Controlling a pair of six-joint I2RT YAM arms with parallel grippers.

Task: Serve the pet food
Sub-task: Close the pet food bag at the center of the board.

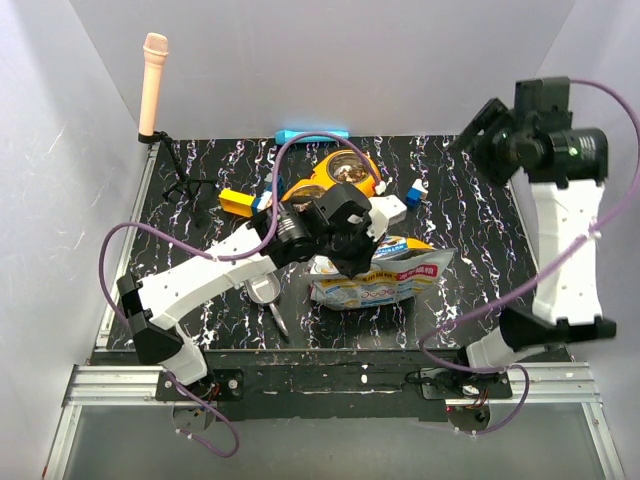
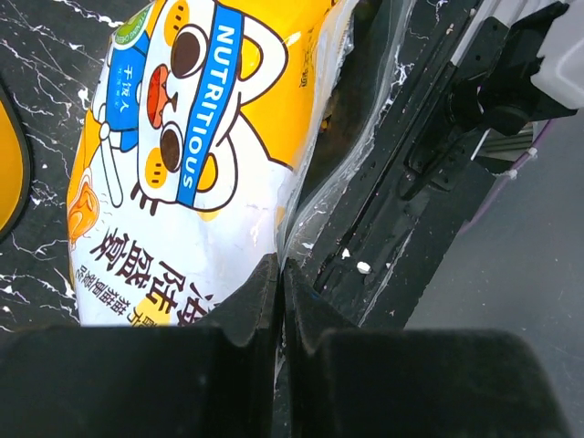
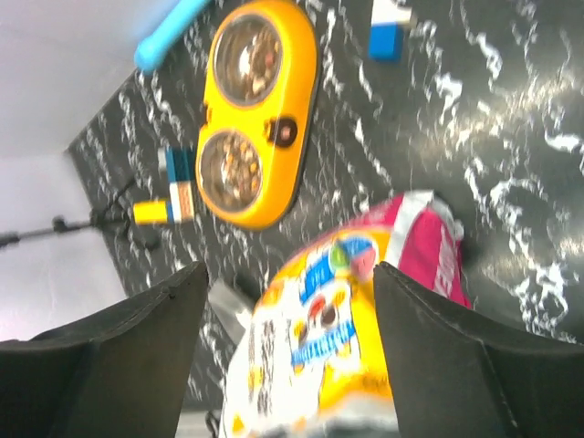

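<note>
The left claw (image 2: 281, 281) is clamped shut on the rim of the bag's open mouth, the foil edge pinched between its two fingers. The bag is held upright by its top edge, mouth up, between the arm bases and the bowl (image 3: 299, 91). The bag's mouth is open, though from above, the left wrist covers its upper end.

The pet food (image 3: 230, 171) sits in the bowl's two round wells as brown pellets. In the right wrist view the well nearer the yellow-blue blocks (image 1: 240, 201) looks the fuller, though the picture is blurred. The bowl stands just behind the bag, and the left arm's wrist overlaps its near edge in the top view.

The right claw (image 3: 287, 274) hangs high over the right side of the bench with its fingers spread wide and nothing between them, looking down on the bag and bowl.

A blue-white block (image 1: 413, 192) lies right of the bowl, a blue bar (image 1: 310, 135) rests against the back wall, and a peach mic-like prop (image 1: 154, 70) stands on a stand at the back left corner. A grey scoop-like tool (image 1: 268, 292) lies just left of the bag, partly under the left arm
</note>
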